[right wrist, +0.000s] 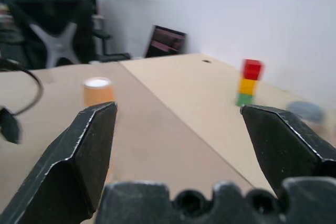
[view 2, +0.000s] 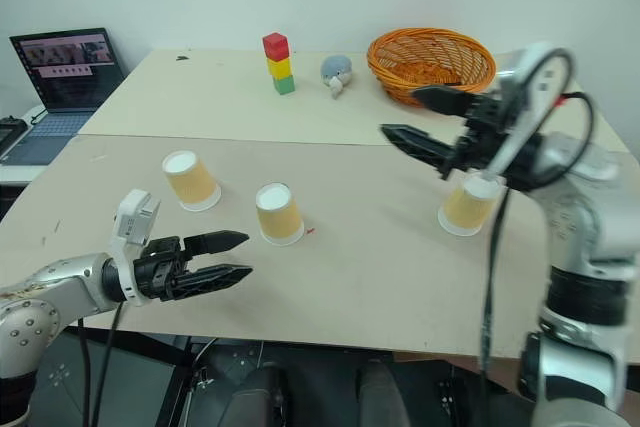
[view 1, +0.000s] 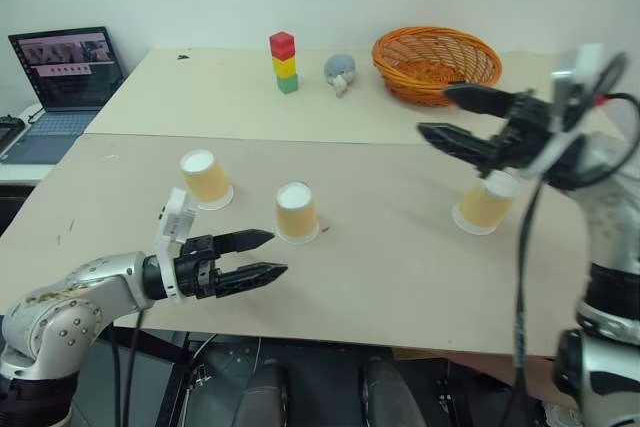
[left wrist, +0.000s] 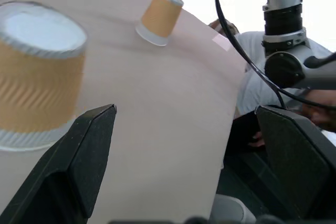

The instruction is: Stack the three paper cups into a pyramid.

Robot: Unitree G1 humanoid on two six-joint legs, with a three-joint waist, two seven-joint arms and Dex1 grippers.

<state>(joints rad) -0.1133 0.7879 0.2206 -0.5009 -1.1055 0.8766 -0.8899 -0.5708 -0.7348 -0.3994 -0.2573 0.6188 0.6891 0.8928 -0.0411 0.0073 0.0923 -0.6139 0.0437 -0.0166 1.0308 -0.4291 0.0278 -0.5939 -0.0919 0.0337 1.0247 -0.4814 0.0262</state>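
Three paper cups stand upside down on the near table, apart from each other: a left cup point(view 1: 205, 179), a middle cup point(view 1: 296, 212) and a right cup point(view 1: 487, 202). My left gripper point(view 1: 277, 253) is open and empty. It lies level just above the table, in front of the middle cup, pointing right. In the left wrist view the middle cup point(left wrist: 39, 77) is close beside one finger point(left wrist: 79, 166) and the right cup point(left wrist: 160, 17) is farther off. My right gripper point(view 1: 434, 111) is open and empty, raised above the right cup and pointing left.
On the far table are an orange wicker basket point(view 1: 436, 64), a red-yellow-green block tower point(view 1: 284, 62) and a small grey toy point(view 1: 340, 71). A laptop point(view 1: 68, 72) sits at the far left. A person in a light shirt point(left wrist: 252, 93) is past the table's right edge.
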